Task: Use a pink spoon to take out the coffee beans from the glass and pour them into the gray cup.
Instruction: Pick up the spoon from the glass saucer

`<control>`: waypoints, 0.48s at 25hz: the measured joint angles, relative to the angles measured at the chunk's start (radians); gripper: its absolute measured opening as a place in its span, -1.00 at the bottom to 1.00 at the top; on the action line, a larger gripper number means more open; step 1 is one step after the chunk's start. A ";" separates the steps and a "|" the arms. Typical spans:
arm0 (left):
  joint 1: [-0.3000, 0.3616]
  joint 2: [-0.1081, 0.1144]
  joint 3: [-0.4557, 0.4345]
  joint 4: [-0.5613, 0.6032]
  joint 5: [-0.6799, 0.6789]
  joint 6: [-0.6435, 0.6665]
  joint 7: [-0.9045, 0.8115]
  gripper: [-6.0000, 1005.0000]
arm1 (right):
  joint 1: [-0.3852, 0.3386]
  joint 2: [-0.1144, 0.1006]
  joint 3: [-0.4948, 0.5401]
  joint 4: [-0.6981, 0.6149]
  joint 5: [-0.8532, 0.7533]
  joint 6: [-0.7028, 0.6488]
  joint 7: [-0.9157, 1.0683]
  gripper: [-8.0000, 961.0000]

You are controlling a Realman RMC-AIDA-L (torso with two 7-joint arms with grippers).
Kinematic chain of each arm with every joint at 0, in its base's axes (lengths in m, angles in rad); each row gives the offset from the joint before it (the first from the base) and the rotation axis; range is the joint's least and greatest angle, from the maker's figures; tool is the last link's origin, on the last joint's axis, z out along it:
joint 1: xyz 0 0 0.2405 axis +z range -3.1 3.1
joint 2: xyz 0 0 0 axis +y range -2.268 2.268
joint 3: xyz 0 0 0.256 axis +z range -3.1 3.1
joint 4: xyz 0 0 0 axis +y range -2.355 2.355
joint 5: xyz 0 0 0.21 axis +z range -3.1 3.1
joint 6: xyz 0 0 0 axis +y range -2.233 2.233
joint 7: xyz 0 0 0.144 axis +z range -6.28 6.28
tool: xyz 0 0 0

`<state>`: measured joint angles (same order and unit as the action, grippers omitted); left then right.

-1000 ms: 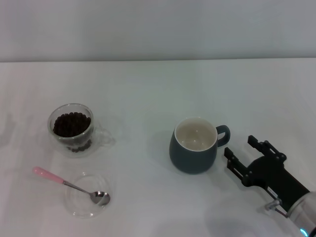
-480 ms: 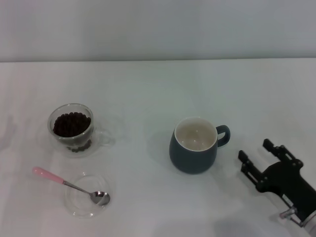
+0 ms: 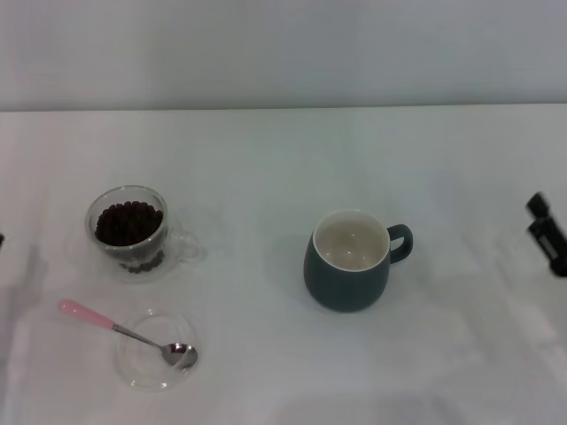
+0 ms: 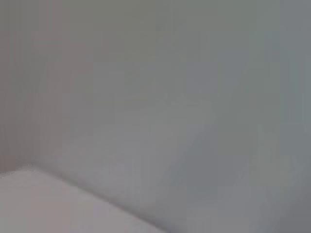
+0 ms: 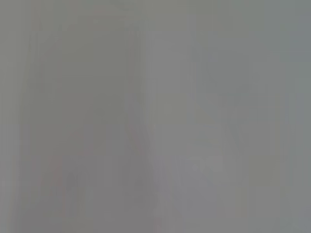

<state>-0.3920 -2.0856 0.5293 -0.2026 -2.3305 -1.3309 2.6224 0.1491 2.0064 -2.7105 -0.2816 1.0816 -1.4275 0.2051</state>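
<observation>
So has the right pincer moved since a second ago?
Yes. The right pincer has pulled away from the gray cup, out to the robot's right; only its tips show at the head view's right edge.

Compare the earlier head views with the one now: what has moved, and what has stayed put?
The right gripper has drawn away from beside the gray cup to the table's right edge, holding nothing. The cup, the glass of coffee beans and the pink spoon on its clear dish have not moved.
</observation>
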 joint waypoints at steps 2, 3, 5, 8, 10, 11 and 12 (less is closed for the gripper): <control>0.020 0.000 0.002 -0.032 0.013 -0.035 -0.028 0.69 | 0.009 0.000 0.036 0.008 0.000 0.000 0.003 0.52; 0.036 0.001 0.004 -0.038 0.031 -0.061 -0.045 0.69 | 0.015 0.000 0.048 0.012 0.000 0.003 0.003 0.52; 0.070 0.004 0.005 -0.044 0.082 -0.112 -0.089 0.68 | 0.031 0.000 0.058 0.021 0.000 0.013 0.004 0.52; 0.115 0.008 0.003 -0.036 0.134 -0.150 -0.199 0.67 | 0.060 0.000 0.060 0.035 0.000 0.028 0.005 0.52; 0.129 0.009 0.004 -0.027 0.138 -0.153 -0.247 0.40 | 0.079 0.000 0.060 0.038 0.000 0.040 0.006 0.52; 0.145 0.011 0.007 -0.015 0.139 -0.154 -0.302 0.26 | 0.090 -0.001 0.060 0.038 0.000 0.047 0.006 0.52; 0.176 0.013 0.017 0.027 0.146 -0.149 -0.424 0.21 | 0.100 -0.001 0.060 0.039 0.000 0.056 0.006 0.52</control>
<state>-0.2155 -2.0729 0.5460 -0.1761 -2.1847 -1.4801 2.1979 0.2487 2.0054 -2.6501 -0.2429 1.0818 -1.3716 0.2108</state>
